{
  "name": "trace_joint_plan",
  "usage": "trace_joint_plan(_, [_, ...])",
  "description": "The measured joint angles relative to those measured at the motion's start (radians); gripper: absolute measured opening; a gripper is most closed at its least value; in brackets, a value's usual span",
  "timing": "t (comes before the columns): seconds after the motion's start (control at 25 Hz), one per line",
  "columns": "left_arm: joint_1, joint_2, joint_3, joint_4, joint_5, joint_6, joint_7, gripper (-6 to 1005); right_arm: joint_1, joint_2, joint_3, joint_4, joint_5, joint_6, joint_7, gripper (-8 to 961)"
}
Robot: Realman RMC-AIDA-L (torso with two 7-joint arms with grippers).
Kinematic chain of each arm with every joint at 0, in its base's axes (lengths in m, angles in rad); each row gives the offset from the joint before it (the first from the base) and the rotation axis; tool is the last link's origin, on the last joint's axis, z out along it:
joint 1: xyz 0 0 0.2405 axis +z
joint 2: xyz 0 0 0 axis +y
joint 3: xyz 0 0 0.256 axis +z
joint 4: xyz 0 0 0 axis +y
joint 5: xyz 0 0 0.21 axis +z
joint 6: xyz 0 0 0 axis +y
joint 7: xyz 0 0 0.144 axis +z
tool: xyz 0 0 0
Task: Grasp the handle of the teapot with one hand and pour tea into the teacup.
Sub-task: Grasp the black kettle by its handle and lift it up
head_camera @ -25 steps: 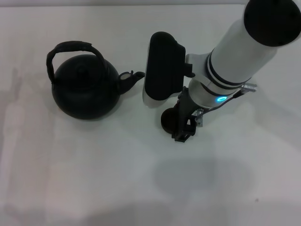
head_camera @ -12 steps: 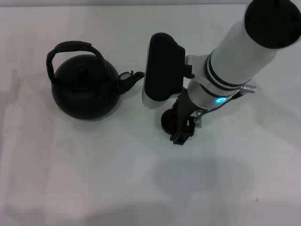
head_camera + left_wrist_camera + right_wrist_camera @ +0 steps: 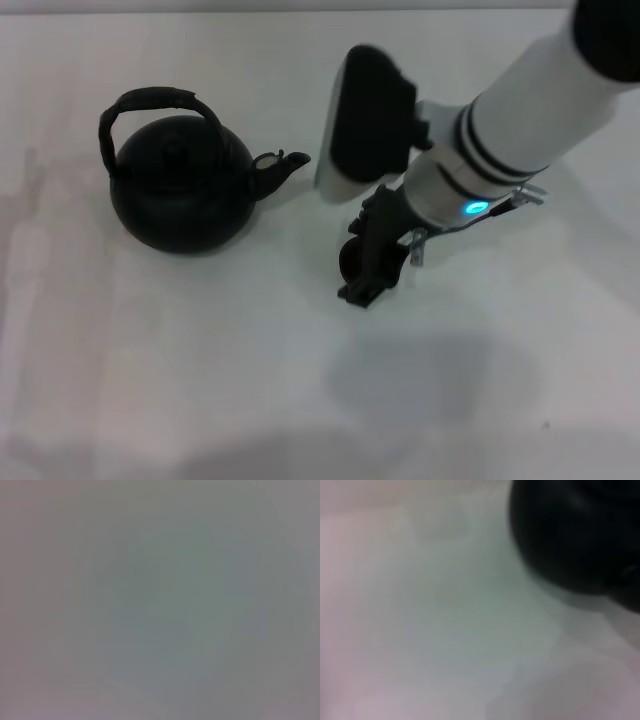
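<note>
The teapot (image 3: pixel 180 190) stands upright at about nine o'clock on the white table (image 3: pixel 200 360), its arched handle (image 3: pixel 150 100) looping over the lid and its spout (image 3: pixel 280 165) pointing toward three o'clock. The teacup (image 3: pixel 352 260) sits near the middle, well apart from the spout at roughly its four o'clock — mostly hidden behind the right gripper (image 3: pixel 372 270), which hangs right at it. Whether the jaws hold the cup or stand apart cannot be told. The right wrist view shows a blurred dark round mass (image 3: pixel 575 535) over the pale surface.
</note>
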Motion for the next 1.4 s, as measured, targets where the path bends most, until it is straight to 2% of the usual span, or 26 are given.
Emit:
trace_joint_plan(0.4, [0.000,0.000,0.000,0.000,0.000,0.000,0.000,846,-0.120,-0.006,0.238,0.012,0.129,-0.030,-0.208,874])
trace_joint_plan(0.68, [0.000,0.001,0.000,0.000,0.000,0.000,0.000,847,-0.134,-0.010,0.447,0.133,0.300,0.093,-0.390,874])
trace_joint_plan(0.84, [-0.002,0.002,0.000,0.001,0.000,0.000,0.000,846,-0.157,-0.010,0.576,0.197,0.412,0.100,-0.469,874])
trace_joint_plan(0.88, [-0.002,0.002,0.000,0.002,0.000,0.000,0.000,846,-0.165,-0.010,0.616,0.220,0.452,0.101,-0.497,874])
trace_joint_plan(0.92, [-0.003,0.003,0.000,0.005,0.000,0.000,0.000,846,-0.178,-0.010,0.705,0.293,0.560,0.099,-0.557,874])
trace_joint_plan(0.96, [-0.003,0.003,0.000,0.005,0.000,0.000,0.000,846,-0.178,-0.010,0.705,0.293,0.560,0.099,-0.557,874])
trace_joint_plan(1.0, [-0.002,0.003,0.000,0.006,0.000,0.000,0.000,846,-0.182,-0.011,0.748,0.339,0.626,0.099,-0.591,874])
trace_joint_plan(1.24, [-0.001,0.003,0.000,0.007,0.000,0.000,0.000,846,-0.190,-0.012,1.045,0.695,0.933,0.076,-0.789,874])
trace_joint_plan(1.32, [0.000,0.003,0.000,0.007,0.000,0.000,0.000,846,-0.202,-0.011,1.108,0.770,0.999,0.049,-0.876,874])
trace_joint_plan(1.4, [0.003,0.003,0.000,0.006,0.000,0.000,0.000,846,-0.222,-0.007,1.131,0.792,1.037,0.002,-0.987,874])
